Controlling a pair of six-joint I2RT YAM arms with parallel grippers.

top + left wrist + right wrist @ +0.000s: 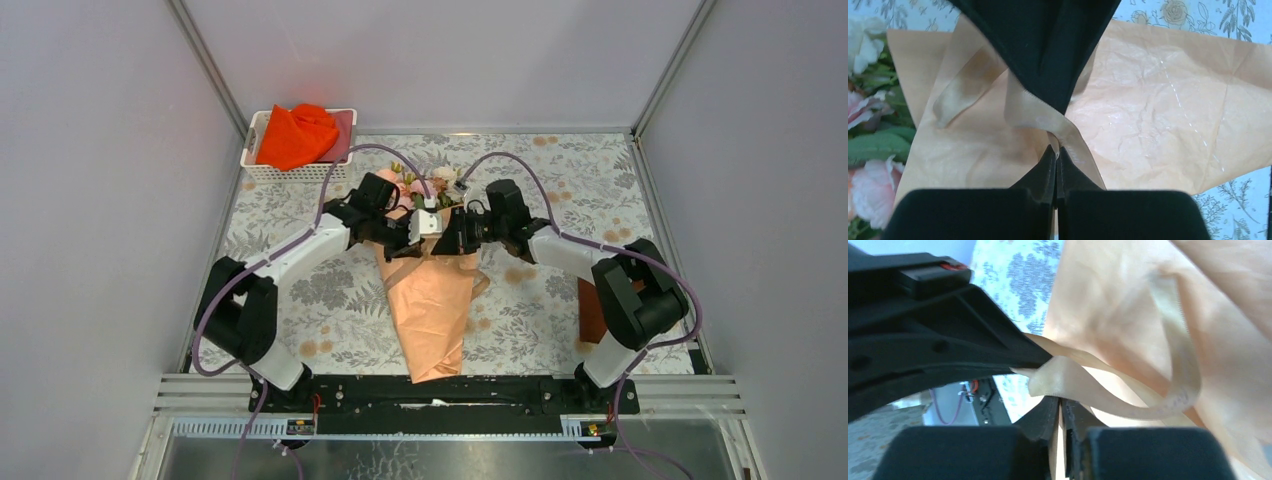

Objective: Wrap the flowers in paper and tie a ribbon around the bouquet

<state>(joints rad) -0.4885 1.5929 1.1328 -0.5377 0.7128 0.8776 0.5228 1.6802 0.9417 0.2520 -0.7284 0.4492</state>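
The bouquet [432, 300] lies in the middle of the mat as a long cone of peach-orange paper [1158, 100], narrow end toward the arm bases. Pink and cream flowers [420, 185] stick out of its far end, and the flowers [868, 145] show again at the left of the left wrist view. Tan ribbon [1040, 112] crosses the upper part of the cone. My left gripper [1056, 150] is shut on one strand of it. My right gripper [1061, 402] is shut on another stretch of the ribbon [1088, 385]. Over the cone the left gripper [418, 240] and right gripper [450, 238] nearly touch tip to tip.
A white basket [262, 172] holding a bright orange-red cloth [297, 135] stands at the back left. A dark reddish flat thing [590, 312] lies under the right arm. The grey leaf-patterned mat [580, 180] covers the table, with grey walls on both sides.
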